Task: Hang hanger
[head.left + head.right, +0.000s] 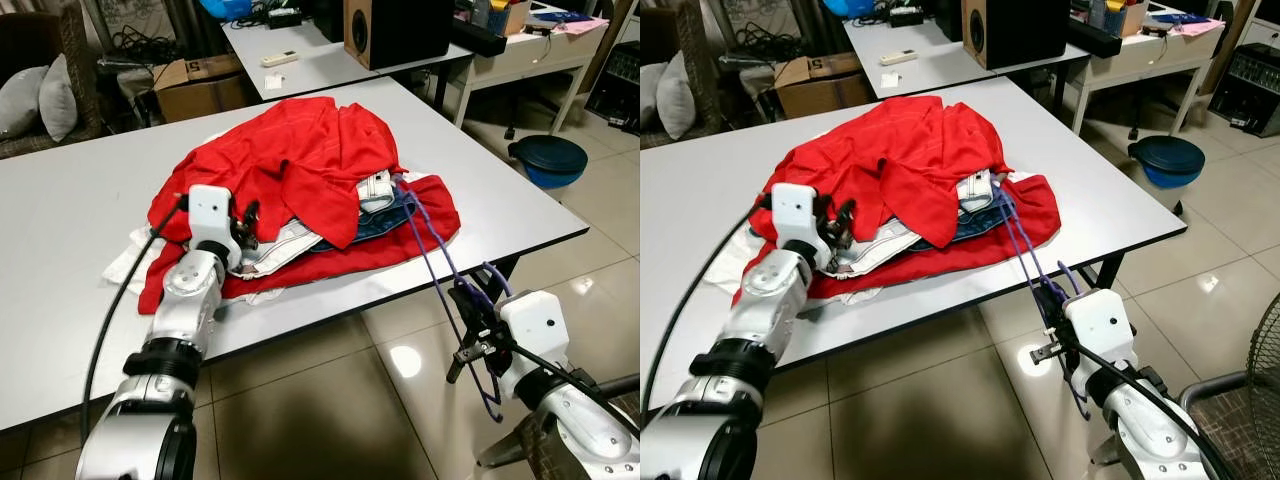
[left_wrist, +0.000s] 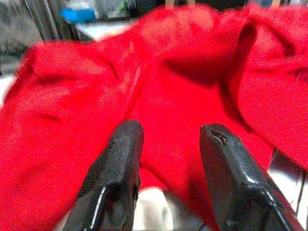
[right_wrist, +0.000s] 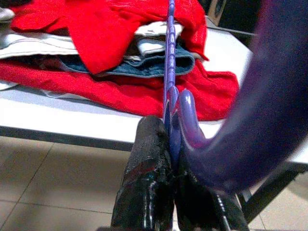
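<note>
A purple hanger (image 1: 432, 262) runs from in front of the clothes pile (image 1: 300, 180) out past the table's front edge. My right gripper (image 1: 478, 335) is shut on the hanger near its hook, just off the table edge; in the right wrist view the black fingers (image 3: 149, 183) clamp the purple bar (image 3: 169, 62). The hanger's far end is in front of the red cloth (image 1: 900, 160) and a blue jeans piece (image 3: 159, 65). My left gripper (image 1: 245, 228) is open at the pile's left side, its fingers (image 2: 120, 163) right against red fabric (image 2: 168, 96).
The pile lies on a white table (image 1: 80, 200). Behind stands a second table (image 1: 320, 60) with a speaker (image 1: 395, 30) and a remote, plus a cardboard box (image 1: 200, 85). A blue lidded bin (image 1: 549, 158) sits on the tiled floor at right; a chair (image 1: 1240, 420) stands beside my right arm.
</note>
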### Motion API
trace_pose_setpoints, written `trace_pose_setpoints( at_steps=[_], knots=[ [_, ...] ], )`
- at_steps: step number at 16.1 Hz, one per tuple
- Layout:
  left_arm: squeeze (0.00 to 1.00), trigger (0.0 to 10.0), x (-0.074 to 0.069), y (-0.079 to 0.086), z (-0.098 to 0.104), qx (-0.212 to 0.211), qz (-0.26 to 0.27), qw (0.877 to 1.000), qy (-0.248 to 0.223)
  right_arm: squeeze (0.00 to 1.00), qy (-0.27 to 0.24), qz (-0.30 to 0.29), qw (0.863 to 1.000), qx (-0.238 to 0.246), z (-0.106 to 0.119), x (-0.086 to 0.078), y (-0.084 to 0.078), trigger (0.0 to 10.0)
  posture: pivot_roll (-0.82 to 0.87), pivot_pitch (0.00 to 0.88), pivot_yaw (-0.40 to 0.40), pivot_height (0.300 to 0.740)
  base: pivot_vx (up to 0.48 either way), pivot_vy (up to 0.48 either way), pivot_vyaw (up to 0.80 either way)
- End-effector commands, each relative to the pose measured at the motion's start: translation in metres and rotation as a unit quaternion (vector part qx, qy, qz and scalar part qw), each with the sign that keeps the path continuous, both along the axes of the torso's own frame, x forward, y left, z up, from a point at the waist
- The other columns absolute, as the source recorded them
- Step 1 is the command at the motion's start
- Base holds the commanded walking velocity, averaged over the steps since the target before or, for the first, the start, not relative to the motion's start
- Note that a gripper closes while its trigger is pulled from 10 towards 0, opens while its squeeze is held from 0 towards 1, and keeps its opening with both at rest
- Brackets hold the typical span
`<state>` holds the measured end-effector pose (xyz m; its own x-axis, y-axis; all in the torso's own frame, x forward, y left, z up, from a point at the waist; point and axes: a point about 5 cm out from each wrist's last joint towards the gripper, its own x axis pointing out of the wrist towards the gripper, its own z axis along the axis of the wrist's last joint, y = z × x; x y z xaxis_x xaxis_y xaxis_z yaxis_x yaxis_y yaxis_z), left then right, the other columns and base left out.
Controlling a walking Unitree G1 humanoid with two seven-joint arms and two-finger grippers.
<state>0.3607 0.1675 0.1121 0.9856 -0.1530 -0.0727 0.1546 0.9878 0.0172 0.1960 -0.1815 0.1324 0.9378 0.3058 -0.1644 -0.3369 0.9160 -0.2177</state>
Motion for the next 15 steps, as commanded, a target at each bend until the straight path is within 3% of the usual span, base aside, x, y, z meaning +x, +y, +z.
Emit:
trace_pose_setpoints(
  at_steps=[1,5,8,9,11,12,15],
  knots=[
    [1.0,10.0,0.004,0.006,0.004,0.01,0.007,1.0,-0.005,0.0,-0.013,0.013,1.0,0.004,0.006,0.001,0.002,10.0,-0.23,0.0,0.11,0.74,0.0,0.0,0.0],
    [1.0,10.0,0.017,0.001,0.019,0.011,-0.022,1.0,-0.015,0.0,-0.028,0.018,0.999,-0.003,0.014,0.016,-0.002,10.0,-0.23,0.0,0.114,0.74,0.0,0.0,0.0],
    [1.0,10.0,0.016,-0.015,0.031,-0.004,-0.112,0.992,-0.05,0.0,-0.024,0.03,0.999,-0.005,0.012,0.013,0.002,10.0,-0.23,0.0,0.139,0.74,0.0,0.0,0.0],
    [1.0,10.0,0.015,-0.017,0.026,0.057,-0.148,0.987,-0.037,0.0,-0.016,0.037,0.999,-0.006,0.011,0.009,0.004,10.0,-0.23,0.0,0.15,0.74,0.0,0.0,0.0],
    [1.0,10.0,0.011,-0.015,0.019,0.138,-0.173,0.975,-0.026,0.0,-0.012,0.037,0.999,-0.007,0.011,0.007,0.002,10.0,-0.23,0.0,0.154,0.74,0.0,0.0,0.0],
    [1.0,10.0,0.011,-0.011,0.017,0.171,-0.166,0.971,-0.025,0.0,-0.01,0.036,0.999,-0.008,0.011,0.006,0.001,10.0,-0.23,0.0,0.153,0.74,0.0,0.0,0.0],
    [1.0,10.0,0.016,0.003,0.019,0.215,-0.077,0.973,-0.027,0.0,-0.008,0.036,0.999,-0.009,0.011,0.007,0.001,10.0,-0.23,0.0,0.148,0.74,0.0,0.0,0.0]
  ],
)
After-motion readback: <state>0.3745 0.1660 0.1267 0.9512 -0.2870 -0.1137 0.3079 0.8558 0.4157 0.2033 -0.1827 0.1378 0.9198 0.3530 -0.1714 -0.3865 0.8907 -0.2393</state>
